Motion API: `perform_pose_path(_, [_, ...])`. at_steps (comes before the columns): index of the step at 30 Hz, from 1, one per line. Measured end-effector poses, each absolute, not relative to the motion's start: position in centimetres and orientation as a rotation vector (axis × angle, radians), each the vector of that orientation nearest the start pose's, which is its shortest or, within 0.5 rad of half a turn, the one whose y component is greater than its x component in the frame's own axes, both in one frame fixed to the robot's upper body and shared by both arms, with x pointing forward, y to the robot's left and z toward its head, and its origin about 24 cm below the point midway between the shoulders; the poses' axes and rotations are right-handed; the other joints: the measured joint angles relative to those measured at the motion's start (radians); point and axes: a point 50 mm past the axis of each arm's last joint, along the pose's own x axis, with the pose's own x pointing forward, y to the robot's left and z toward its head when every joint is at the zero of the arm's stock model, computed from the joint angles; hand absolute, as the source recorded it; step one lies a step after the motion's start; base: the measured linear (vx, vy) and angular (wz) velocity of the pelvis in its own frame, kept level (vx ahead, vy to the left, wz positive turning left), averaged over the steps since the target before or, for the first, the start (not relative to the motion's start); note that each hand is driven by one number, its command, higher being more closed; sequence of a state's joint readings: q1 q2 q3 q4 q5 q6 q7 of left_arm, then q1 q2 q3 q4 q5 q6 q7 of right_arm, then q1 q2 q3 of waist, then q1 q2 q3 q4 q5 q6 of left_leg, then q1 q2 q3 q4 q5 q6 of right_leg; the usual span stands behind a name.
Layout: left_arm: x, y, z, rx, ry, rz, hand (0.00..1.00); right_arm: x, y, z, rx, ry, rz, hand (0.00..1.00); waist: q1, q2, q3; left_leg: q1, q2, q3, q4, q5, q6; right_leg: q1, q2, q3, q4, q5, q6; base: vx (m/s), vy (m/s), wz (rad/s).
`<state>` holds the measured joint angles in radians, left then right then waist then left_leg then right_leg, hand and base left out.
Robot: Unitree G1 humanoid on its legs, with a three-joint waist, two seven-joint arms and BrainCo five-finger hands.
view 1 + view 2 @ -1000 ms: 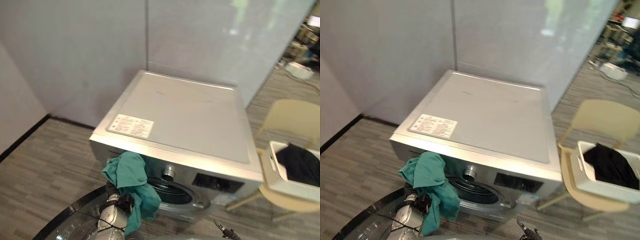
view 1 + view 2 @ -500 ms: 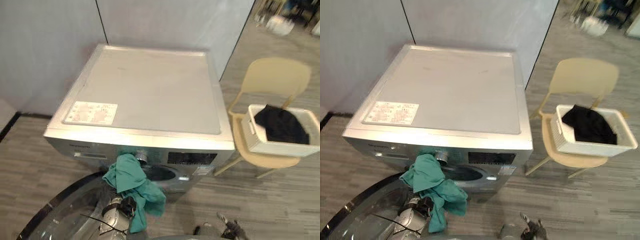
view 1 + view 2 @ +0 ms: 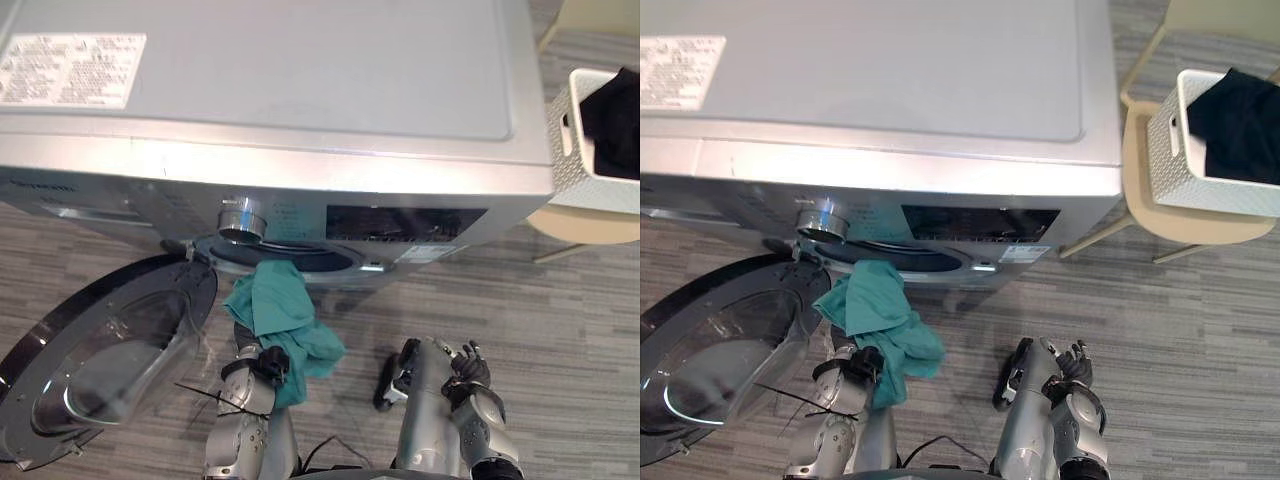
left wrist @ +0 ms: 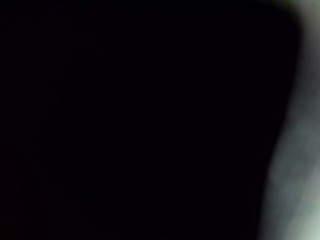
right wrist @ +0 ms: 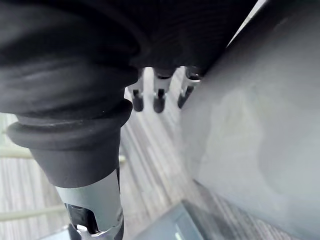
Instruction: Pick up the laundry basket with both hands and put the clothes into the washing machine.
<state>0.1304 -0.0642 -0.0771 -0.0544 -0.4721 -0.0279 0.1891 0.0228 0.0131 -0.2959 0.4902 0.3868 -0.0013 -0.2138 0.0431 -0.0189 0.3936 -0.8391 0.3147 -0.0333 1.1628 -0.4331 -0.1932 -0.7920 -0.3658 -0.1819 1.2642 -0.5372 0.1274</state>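
Our left hand [image 3: 262, 366] sits low in the middle of the frame with the teal cloth [image 3: 280, 312] bunched over it. The cloth covers the hand, and the left wrist view is dark, so we cannot tell how the grip is set. The cloth's upper edge reaches just below the lip of the drum opening [image 3: 300, 256], which we judge is the reason it is lifted this way: to be fed in. The door [image 3: 100, 370] hangs wide open at lower left, clear of that path.

Our right hand [image 3: 468, 368] hangs at lower right with relaxed fingers [image 5: 159, 102] and nothing in it.

The laundry basket [image 3: 1200, 170] rests on a beige chair [image 3: 1200, 228] at upper right, beside the washing machine [image 3: 300, 70]. A black garment [image 3: 1240, 120] lies in it, so we judge more loading remains.

A white label [image 3: 70, 68] lies at upper left on the machine top. Its print, and that around the dial [image 3: 240, 215] and dark panel [image 3: 405, 222], is too small to read.
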Motion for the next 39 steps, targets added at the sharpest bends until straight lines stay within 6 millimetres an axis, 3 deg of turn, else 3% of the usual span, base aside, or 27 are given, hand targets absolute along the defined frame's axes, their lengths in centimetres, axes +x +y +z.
perform_pose_path(8, [28.5, 12.9, 5.0, -0.592, 0.039, 0.202, 1.0, 22.0, -22.4, -4.8, 0.436, 0.351, -0.622, 0.0, -0.007, -0.012, 0.019, -0.204, 0.004, -0.02, 0.157, -0.03, 0.013, -0.216, 0.005, 0.066, 0.121, 0.0, 0.003, -0.08, 0.044, -0.12])
perform_pose_path(14, [33.4, 16.5, 8.4, -0.632, -0.029, 0.31, 1.0, 24.3, -22.6, -2.9, 0.488, 0.269, -0.638, 0.0, -0.032, -0.029, 0.033, -0.314, 0.042, -0.019, 0.218, -0.035, 0.018, -0.347, 0.053, 0.101, 0.147, 0.038, -0.009, -0.06, 0.017, -0.29])
perform_pose_path(17, [36.1, 19.0, 12.2, -0.652, -0.11, 0.334, 1.0, 25.0, -23.0, -2.2, 0.523, 0.238, -0.655, 0.0, -0.038, -0.04, 0.043, -0.362, 0.071, -0.016, 0.247, -0.041, 0.025, -0.405, 0.087, 0.117, 0.148, 0.066, -0.01, -0.05, 0.029, -0.35])
perform_pose_path(20, [38.4, 22.7, 18.8, -0.624, -0.238, 0.363, 1.0, 25.7, -22.8, -1.9, 0.561, 0.226, -0.654, 0.0, -0.068, -0.06, 0.056, -0.418, 0.09, -0.021, 0.275, -0.044, 0.031, -0.46, 0.111, 0.126, 0.145, 0.094, -0.008, -0.07, 0.022, -0.31])
perform_pose_path(22, [38.9, 23.3, 22.7, -0.602, -0.322, 0.341, 1.0, 25.6, -23.0, -2.0, 0.571, 0.225, -0.667, 0.0, -0.078, -0.061, 0.057, -0.448, 0.09, -0.026, 0.286, -0.044, 0.032, -0.483, 0.114, 0.128, 0.145, 0.106, -0.009, -0.05, 0.027, -0.13])
perform_pose_path(23, [38.9, 23.3, 25.9, -0.577, -0.399, 0.308, 1.0, 25.5, -23.0, -2.0, 0.592, 0.224, -0.672, 0.0, -0.083, -0.066, 0.06, -0.463, 0.09, -0.028, 0.292, -0.044, 0.033, -0.495, 0.116, 0.129, 0.143, 0.114, -0.008, -0.04, 0.023, -0.09])
perform_pose_path(26, [38.5, 21.2, 32.9, -0.502, -0.56, 0.19, 1.0, 25.2, -23.0, -2.3, 0.632, 0.221, -0.692, 0.0, -0.085, -0.069, 0.061, -0.479, 0.089, -0.033, 0.293, -0.044, 0.034, -0.502, 0.118, 0.125, 0.128, 0.125, -0.006, -0.01, 0.011, -0.05])
perform_pose_path(28, [38.1, 20.3, 35.0, -0.475, -0.617, 0.14, 1.0, 25.2, -22.9, -2.3, 0.644, 0.217, -0.689, 0.0, -0.086, -0.069, 0.061, -0.48, 0.089, -0.03, 0.286, -0.044, 0.035, -0.504, 0.12, 0.124, 0.116, 0.132, -0.007, 0.0, -0.002, -0.05])
perform_pose_path(31, [38.0, 19.9, 35.4, -0.423, -0.636, 0.133, 1.0, 25.0, -22.9, -2.5, 0.667, 0.212, -0.699, 0.0, -0.089, -0.07, 0.06, -0.483, 0.091, -0.023, 0.271, -0.042, 0.038, -0.505, 0.125, 0.121, 0.09, 0.147, -0.006, 0.02, -0.003, -0.08])
perform_pose_path(34, [37.4, 19.2, 37.0, -0.292, -0.694, 0.164, 1.0, 24.8, -22.6, -2.6, 0.677, 0.203, -0.704, 0.0, -0.087, -0.084, 0.056, -0.495, 0.091, -0.016, 0.272, -0.041, 0.039, -0.525, 0.13, 0.13, 0.081, 0.162, -0.009, 0.01, 0.005, -0.11])
perform_pose_path(35, [37.2, 19.2, 37.5, -0.159, -0.718, 0.234, 0.0, 24.7, -22.6, -2.5, 0.677, 0.194, -0.709, 0.0, -0.087, -0.084, 0.056, -0.505, 0.092, -0.017, 0.276, -0.041, 0.039, -0.535, 0.133, 0.132, 0.079, 0.169, -0.008, -0.02, 0.008, -0.11])
perform_pose_path(39, [36.8, 18.7, 38.3, 0.387, -0.79, 0.46, 0.0, 23.6, -23.2, -2.8, 0.66, 0.167, -0.724, 0.0, -0.088, -0.084, 0.056, -0.528, 0.089, -0.013, 0.287, -0.038, 0.046, -0.562, 0.135, 0.144, 0.081, 0.186, -0.008, -0.02, 0.002, -0.04])
